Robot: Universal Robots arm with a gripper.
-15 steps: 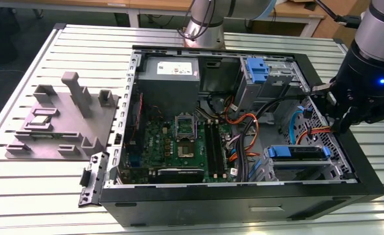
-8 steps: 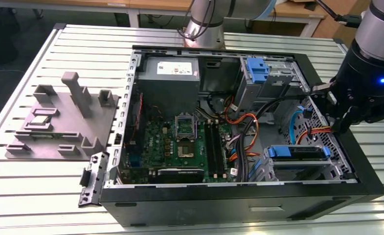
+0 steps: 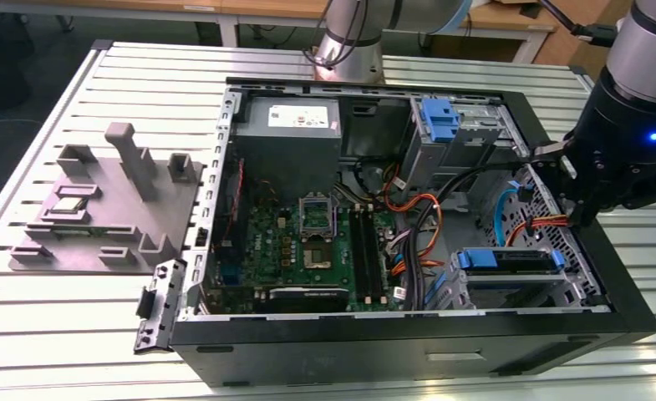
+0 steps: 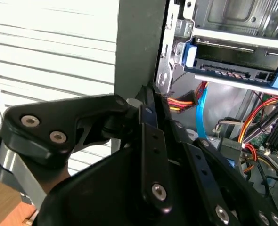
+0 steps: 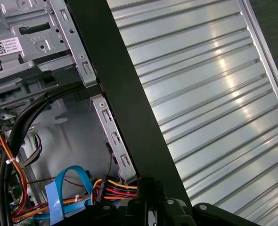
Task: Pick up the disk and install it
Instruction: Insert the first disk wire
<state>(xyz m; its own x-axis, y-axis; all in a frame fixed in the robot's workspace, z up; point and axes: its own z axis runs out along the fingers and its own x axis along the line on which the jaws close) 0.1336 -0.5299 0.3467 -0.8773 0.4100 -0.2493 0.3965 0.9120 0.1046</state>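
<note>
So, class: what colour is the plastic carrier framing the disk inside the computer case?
Blue. The carrier around the disk shows best in the exterior view, inside the computer case.

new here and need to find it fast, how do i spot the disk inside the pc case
Start at the open black computer case on the slatted metal table. Look in the corner at the exterior view's lower right, past the orange cables. The disk lies flat in a blue carrier, unlike the upright blue bracket near the grey power supply.
</note>
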